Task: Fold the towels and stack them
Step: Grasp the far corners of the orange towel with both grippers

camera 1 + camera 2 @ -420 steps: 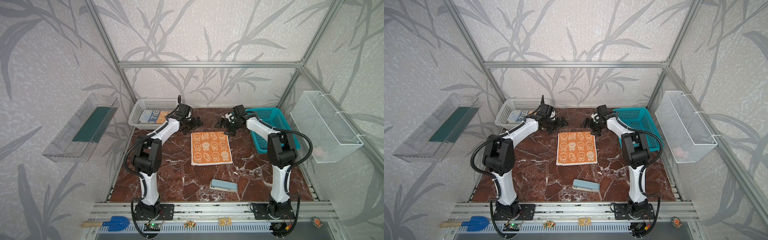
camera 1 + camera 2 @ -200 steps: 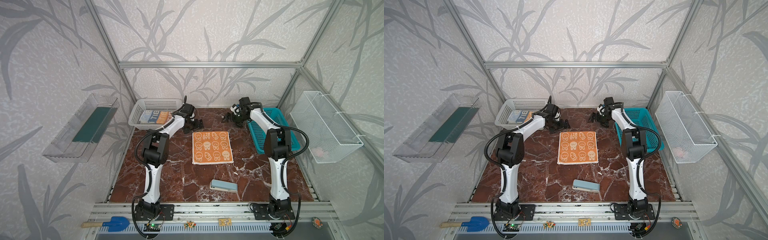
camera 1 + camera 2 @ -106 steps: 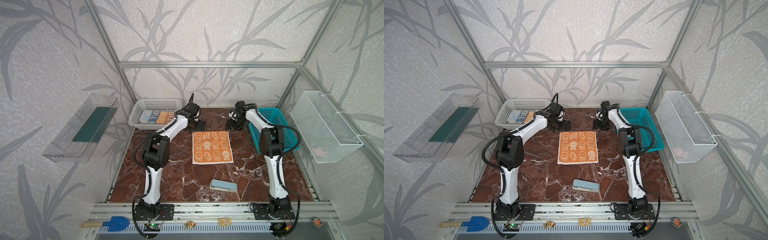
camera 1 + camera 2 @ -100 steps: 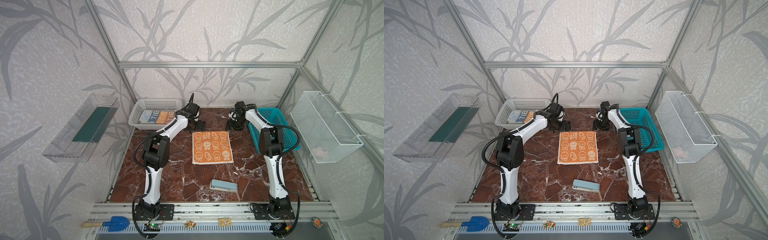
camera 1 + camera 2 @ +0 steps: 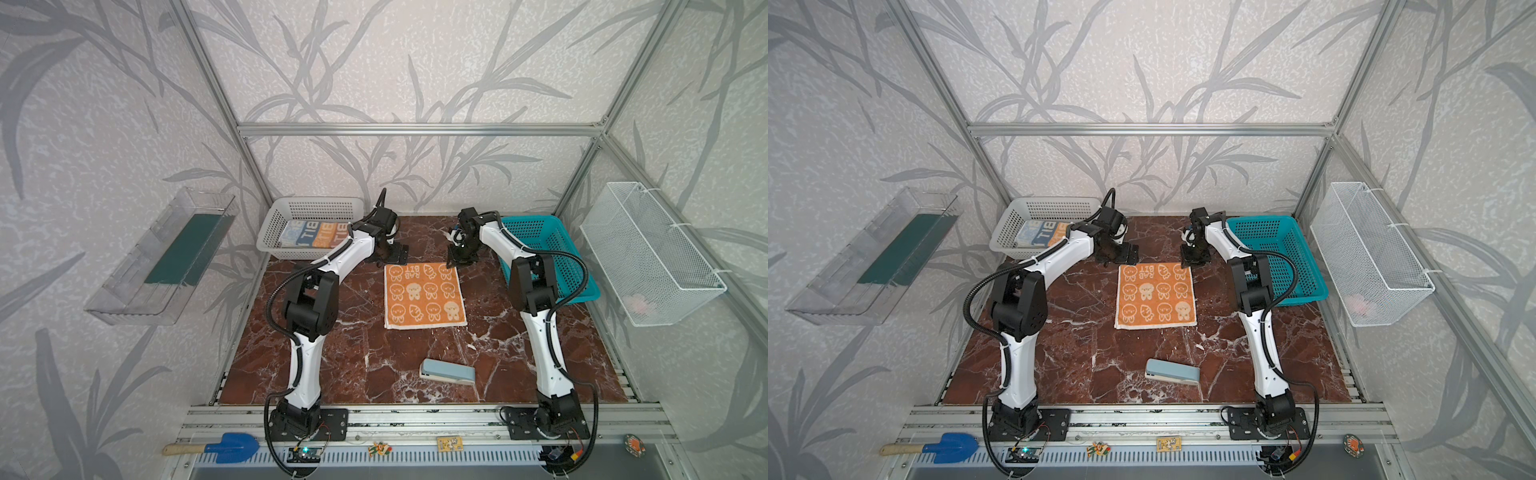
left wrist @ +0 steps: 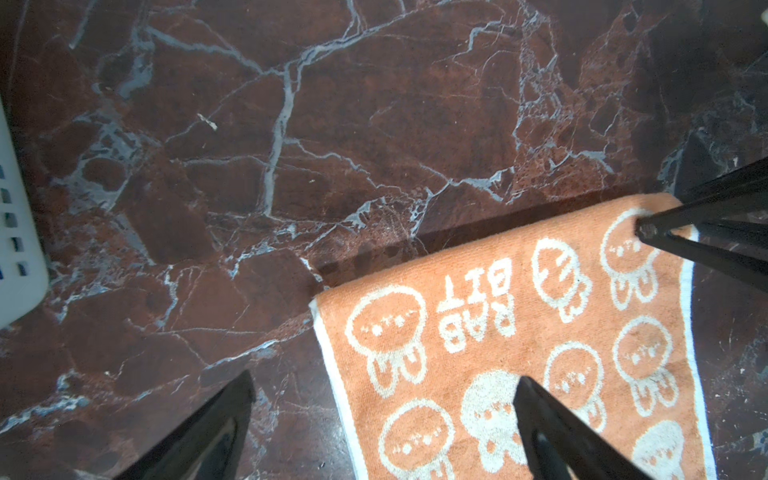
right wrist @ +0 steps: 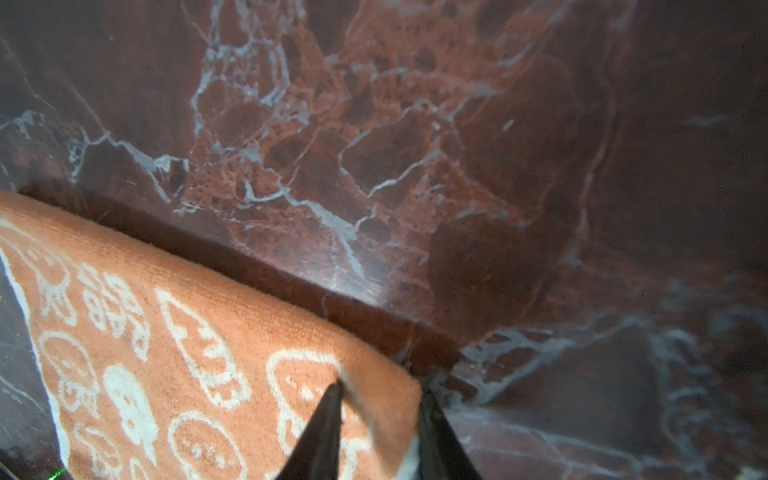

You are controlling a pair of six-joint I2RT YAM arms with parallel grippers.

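Note:
An orange towel [image 5: 424,297] [image 5: 1156,297] with cream animal faces lies flat in the middle of the marble table. My left gripper [image 5: 392,255] [image 5: 1121,255] is above its far left corner. In the left wrist view the left gripper [image 6: 384,415] is open, one finger over the marble and one over the towel [image 6: 519,332]. My right gripper [image 5: 459,259] [image 5: 1194,259] is at the far right corner. In the right wrist view the right gripper [image 7: 380,392] is pinched on the bunched corner of the towel [image 7: 187,353]. A blue and orange lettered towel [image 5: 316,237] [image 5: 1042,232] lies in the white basket.
The white basket [image 5: 270,226] stands at the back left and a teal basket [image 5: 540,232] at the back right. A pale blue block [image 5: 446,372] lies near the front edge. A wire basket [image 5: 648,253] and a clear bin [image 5: 162,257] hang on the side walls.
The right gripper has come down onto the orange towel's far right corner. The right gripper's jaws have closed in on its corner. The left gripper has stayed open.

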